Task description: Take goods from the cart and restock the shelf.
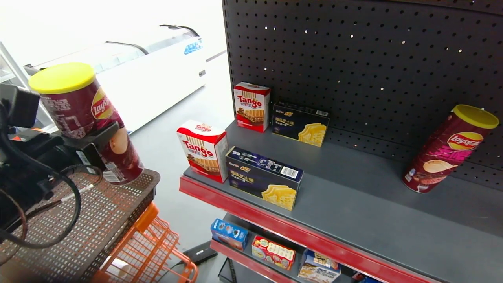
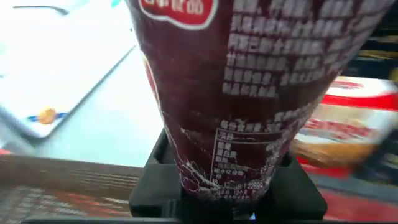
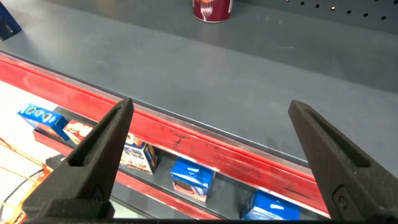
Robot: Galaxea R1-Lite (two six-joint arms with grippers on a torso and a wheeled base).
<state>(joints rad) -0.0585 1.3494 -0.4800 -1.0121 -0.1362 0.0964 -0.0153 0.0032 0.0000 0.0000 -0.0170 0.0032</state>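
Chip can cropped at the left wrist view's edge, a blurred box, perhaps wafers, behind it

We are in a shop. A grey metal shelf with a red front edge has a black back wall full of holes. On it stand red and white snack boxes (more sit lower down). An orange wire shopping cart and a long white freezer are near.
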